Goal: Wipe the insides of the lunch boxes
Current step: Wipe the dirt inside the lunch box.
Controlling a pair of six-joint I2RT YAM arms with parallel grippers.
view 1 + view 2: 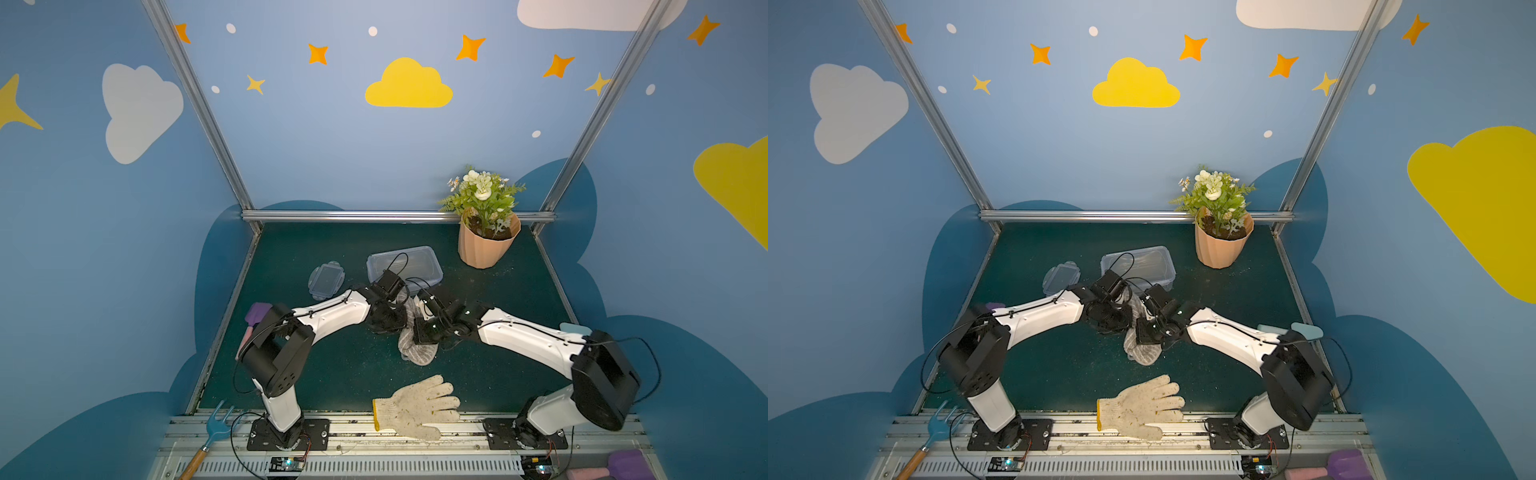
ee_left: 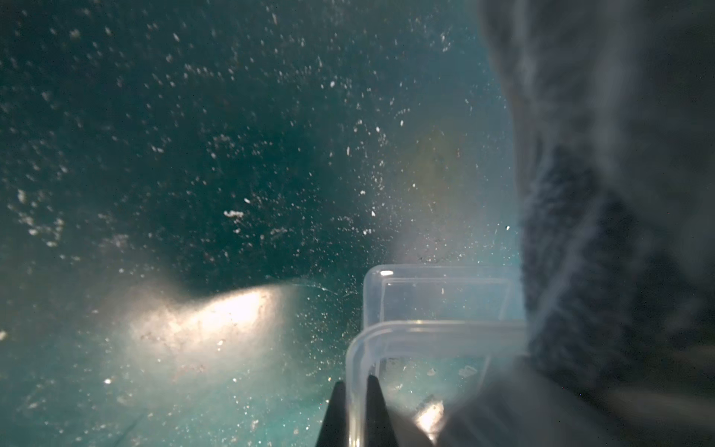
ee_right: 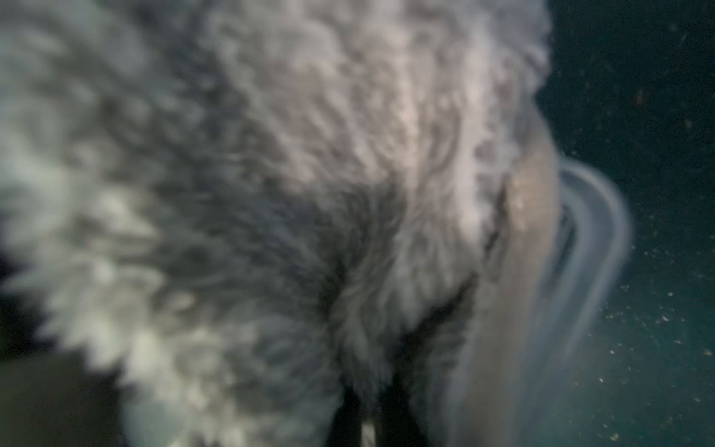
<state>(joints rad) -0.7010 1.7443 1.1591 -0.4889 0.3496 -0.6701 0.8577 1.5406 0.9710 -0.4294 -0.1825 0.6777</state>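
My left gripper (image 2: 356, 391) is shut on the side wall of the small clear lunch box (image 2: 437, 333), one finger inside the wall and one outside. The arms hide this box in both top views. A grey fluffy cloth (image 3: 271, 174) fills the right wrist view, and my right gripper (image 3: 367, 398) is shut on it. The cloth (image 1: 417, 349) hangs between the two wrists at mid-table and drapes over the small box (image 3: 596, 240). The large clear lunch box (image 1: 405, 266) stands just behind the wrists. A small clear lid (image 1: 327, 279) lies flat to its left.
A peach ribbed pot with a plant (image 1: 488, 245) stands at the back right. A white work glove (image 1: 417, 409) lies at the front edge. A blue hand rake (image 1: 214, 428) lies front left, a purple tool (image 1: 257, 316) by the left arm, another (image 1: 623, 463) front right.
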